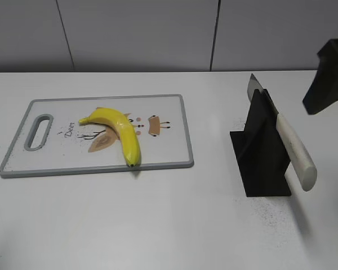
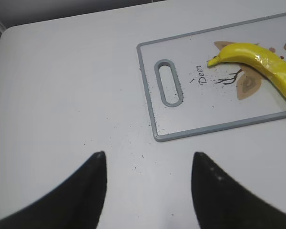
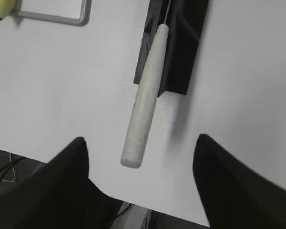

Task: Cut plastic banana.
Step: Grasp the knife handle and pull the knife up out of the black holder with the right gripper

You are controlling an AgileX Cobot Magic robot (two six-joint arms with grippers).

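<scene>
A yellow plastic banana [image 1: 119,131] lies on a white cutting board [image 1: 169,112] with a grey rim, left of centre. It also shows in the left wrist view [image 2: 262,64] on the board [image 2: 190,109]. A knife [image 1: 293,149] with a white handle rests slanted in a black stand [image 1: 259,163] on the right. My right gripper [image 3: 140,143] is open, with the knife handle [image 3: 143,105] between and ahead of its fingers, apart from them. My left gripper [image 2: 148,160] is open and empty over the bare table, left of the board.
The white table [image 1: 158,225] has its front edge under my right gripper [image 3: 148,202]. Dark specks lie scattered near the stand and by the board. A grey wall runs behind the table. Part of the right arm [image 1: 329,73] hangs at the right edge.
</scene>
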